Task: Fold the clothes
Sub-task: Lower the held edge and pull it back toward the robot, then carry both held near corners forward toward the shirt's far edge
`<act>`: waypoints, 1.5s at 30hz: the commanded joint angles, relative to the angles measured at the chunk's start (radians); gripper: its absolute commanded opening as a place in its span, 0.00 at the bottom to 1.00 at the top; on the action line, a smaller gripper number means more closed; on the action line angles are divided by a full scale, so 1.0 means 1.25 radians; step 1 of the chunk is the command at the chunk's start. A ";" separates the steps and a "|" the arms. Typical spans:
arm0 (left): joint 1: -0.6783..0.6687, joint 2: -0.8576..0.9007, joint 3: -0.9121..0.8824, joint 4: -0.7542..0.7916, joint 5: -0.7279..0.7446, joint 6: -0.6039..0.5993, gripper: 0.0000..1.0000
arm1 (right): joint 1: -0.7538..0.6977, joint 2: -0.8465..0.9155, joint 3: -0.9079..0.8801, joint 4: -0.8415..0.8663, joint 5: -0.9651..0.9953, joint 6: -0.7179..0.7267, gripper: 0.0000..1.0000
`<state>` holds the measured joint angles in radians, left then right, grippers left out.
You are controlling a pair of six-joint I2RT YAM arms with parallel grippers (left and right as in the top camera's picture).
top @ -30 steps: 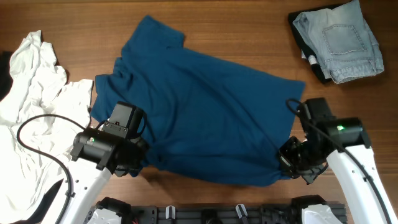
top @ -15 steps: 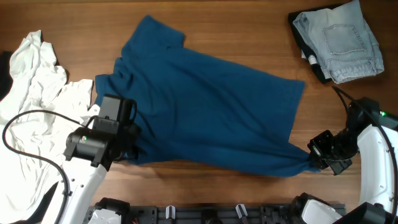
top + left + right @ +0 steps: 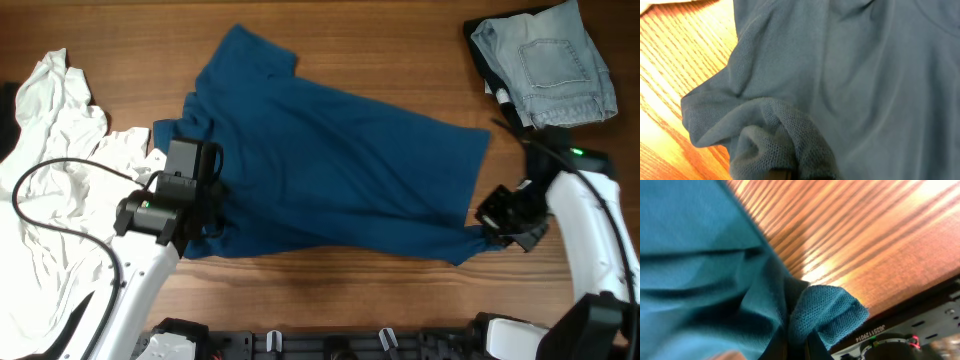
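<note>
Counter (image 3: 400, 45): brown wood grain.
T-shirt (image 3: 330, 170): teal-blue, spread across the counter's middle.
White shirt (image 3: 50, 190): crumpled at the left edge.
Jeans (image 3: 550, 65): folded, far right corner.
Left gripper (image 3: 205, 228): clenched on bunched T-shirt fabric, near-left side.
Right gripper (image 3: 490, 225): clenched on the T-shirt's near-right corner.

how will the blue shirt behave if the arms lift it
Likely very floppy: the teal T-shirt bunches into soft folds at the left end effector and right end effector. Lifted, it would probably sag between them. On the smooth wood table it should drag easily.
</note>
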<state>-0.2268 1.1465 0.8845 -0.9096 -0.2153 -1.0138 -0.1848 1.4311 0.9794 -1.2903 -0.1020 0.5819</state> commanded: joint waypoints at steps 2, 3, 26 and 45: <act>0.006 0.022 0.000 0.013 -0.024 0.020 0.04 | 0.154 0.033 0.038 0.010 0.085 0.058 0.04; 0.006 0.022 0.004 0.021 -0.026 0.034 0.04 | 0.168 0.034 0.047 0.015 0.087 0.060 0.04; 0.149 0.194 0.006 0.244 -0.034 0.139 0.04 | 0.153 0.205 0.252 0.146 0.147 -0.006 0.04; 0.149 0.195 0.006 0.308 0.030 0.182 0.75 | 0.153 0.253 0.381 0.157 0.114 -0.175 0.76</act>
<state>-0.0494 1.3838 0.8845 -0.5568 -0.2272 -0.8242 0.0097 1.7405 1.3624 -1.0977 0.0490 0.4213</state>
